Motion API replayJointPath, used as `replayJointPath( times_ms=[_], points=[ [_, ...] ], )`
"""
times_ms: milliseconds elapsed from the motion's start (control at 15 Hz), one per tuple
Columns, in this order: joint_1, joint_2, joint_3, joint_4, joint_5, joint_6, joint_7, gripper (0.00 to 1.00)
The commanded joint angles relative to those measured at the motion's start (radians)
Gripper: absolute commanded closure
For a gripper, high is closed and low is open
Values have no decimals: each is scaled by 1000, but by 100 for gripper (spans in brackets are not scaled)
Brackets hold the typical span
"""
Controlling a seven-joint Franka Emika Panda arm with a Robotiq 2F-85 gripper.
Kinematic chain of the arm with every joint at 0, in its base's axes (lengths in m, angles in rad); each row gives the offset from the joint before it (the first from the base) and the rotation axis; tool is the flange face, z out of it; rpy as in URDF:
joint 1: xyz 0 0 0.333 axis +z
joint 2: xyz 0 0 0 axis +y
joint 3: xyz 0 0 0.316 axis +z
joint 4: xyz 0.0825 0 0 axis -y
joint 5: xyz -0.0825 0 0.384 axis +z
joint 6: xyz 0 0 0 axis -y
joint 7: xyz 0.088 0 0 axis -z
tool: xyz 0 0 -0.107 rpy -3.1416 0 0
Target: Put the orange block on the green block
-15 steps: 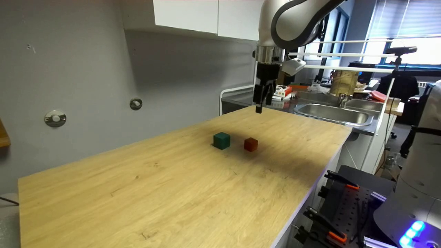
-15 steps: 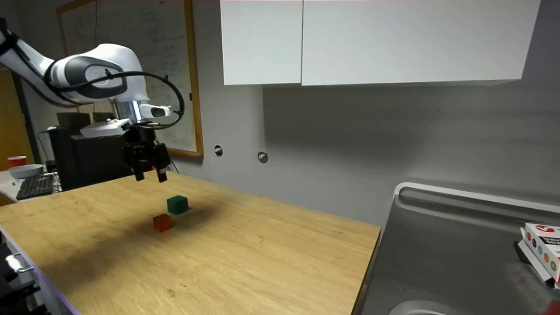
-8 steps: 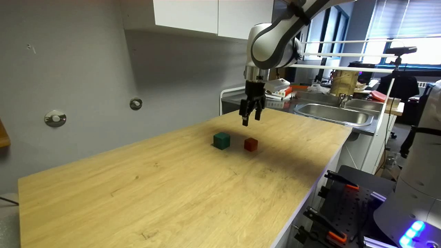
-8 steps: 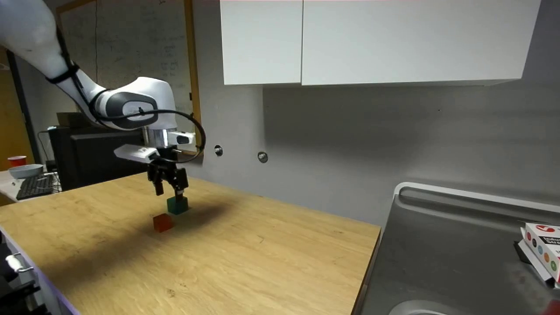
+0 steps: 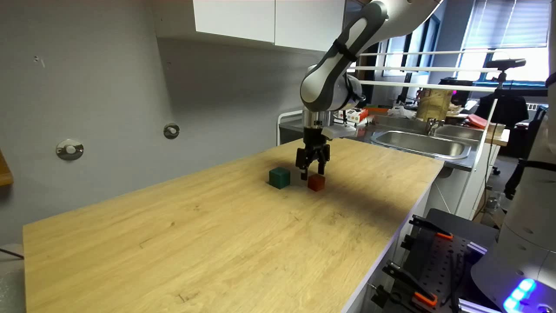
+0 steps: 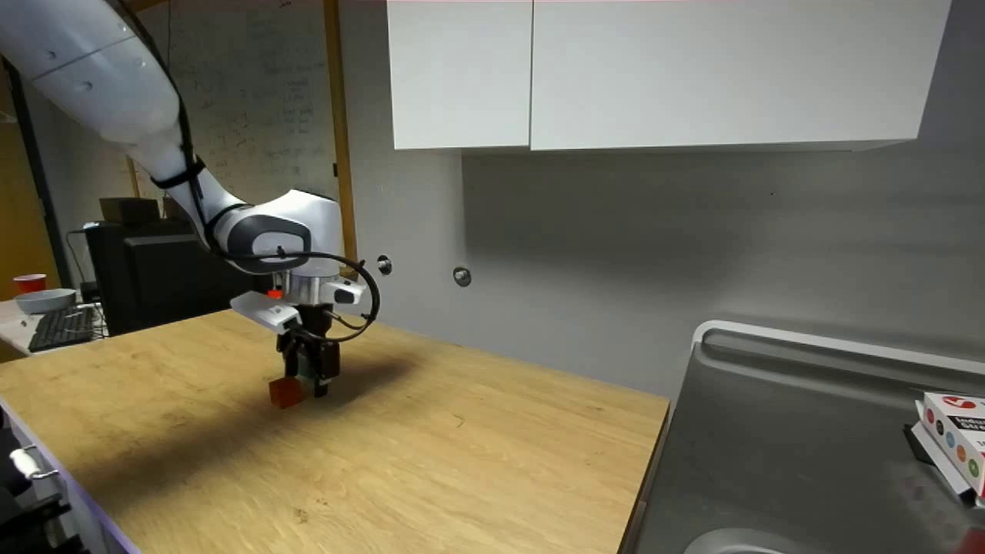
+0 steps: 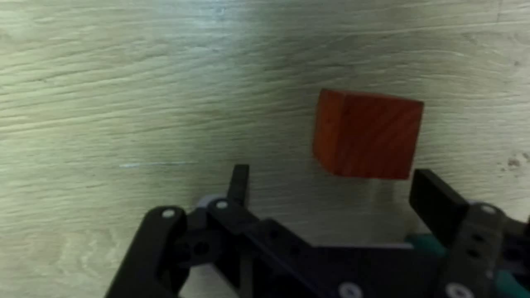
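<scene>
The orange block (image 5: 316, 182) sits on the wooden table; it also shows in an exterior view (image 6: 285, 392) and in the wrist view (image 7: 372, 134). The green block (image 5: 279, 178) stands on the table a short gap away. It is mostly hidden behind the gripper in an exterior view, and only slivers of it show in the wrist view (image 7: 426, 243). My gripper (image 5: 312, 174) is open, pointing down, low beside the orange block. In the wrist view the gripper (image 7: 330, 178) has nothing between its fingers; the orange block lies beyond the fingertips, nearer the right finger.
The wooden table (image 5: 195, 243) meets a grey wall, with white cabinets (image 5: 234, 19) above. A metal counter with a sink (image 5: 421, 143) adjoins one end. A white box (image 6: 958, 438) lies on that counter. A monitor (image 6: 177, 269) stands behind the table.
My gripper has come down from high above the table to just beside the orange block, staying open. Both blocks have stayed where they were.
</scene>
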Motion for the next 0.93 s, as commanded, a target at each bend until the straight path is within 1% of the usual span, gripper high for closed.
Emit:
replayJointPath(
  times_ms=[0, 67, 133, 200, 333, 400, 600, 800, 867],
  points=[
    [-30, 52, 29, 37, 58, -24, -33, 7],
    [-30, 58, 29, 34, 60, -28, -22, 27],
    [-31, 60, 30, 29, 60, -29, -17, 31],
    [-32, 59, 31, 26, 60, -31, -14, 32],
    [-31, 51, 28, 18, 52, -40, -2, 45],
    [-28, 47, 27, 19, 48, -48, 3, 55],
    [-18, 28, 23, 17, 27, -73, 25, 75],
    [2, 5, 13, 22, -21, -116, 68, 77],
    [15, -7, 8, 30, -54, -141, 100, 78]
  ],
)
